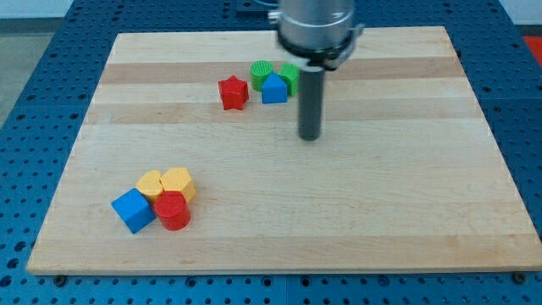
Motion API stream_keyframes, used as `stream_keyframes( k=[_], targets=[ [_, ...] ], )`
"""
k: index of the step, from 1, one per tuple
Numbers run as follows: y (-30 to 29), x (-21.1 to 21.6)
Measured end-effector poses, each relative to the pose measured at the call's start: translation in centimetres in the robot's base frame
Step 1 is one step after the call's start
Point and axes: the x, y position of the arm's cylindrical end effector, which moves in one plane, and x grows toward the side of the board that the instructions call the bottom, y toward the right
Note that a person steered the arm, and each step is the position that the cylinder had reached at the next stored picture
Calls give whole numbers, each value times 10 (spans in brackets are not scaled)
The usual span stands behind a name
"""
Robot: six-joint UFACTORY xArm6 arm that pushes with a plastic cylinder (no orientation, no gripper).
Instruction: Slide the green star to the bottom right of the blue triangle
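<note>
The blue triangle [273,88] sits near the board's top centre. A green block [290,76], partly hidden by the arm, touches its upper right; its shape is hard to make out. Another green block [262,71], round-looking, touches the triangle's upper left. A red star [233,92] lies just left of the triangle. My tip [310,136] rests on the board below and to the right of the blue triangle, apart from every block.
At the lower left sits a cluster: a blue cube [133,210], a red cylinder [173,210], and two yellow blocks [151,184] [179,182]. The wooden board [381,212] lies on a blue perforated table [25,169].
</note>
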Motion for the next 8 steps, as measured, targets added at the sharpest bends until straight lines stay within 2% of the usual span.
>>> stream_keyframes(
  k=[1, 3, 4, 5, 8],
  targets=[
    [23, -28],
    [23, -113],
    [7, -140],
    [-32, -132],
    [-68, -67]
  ],
)
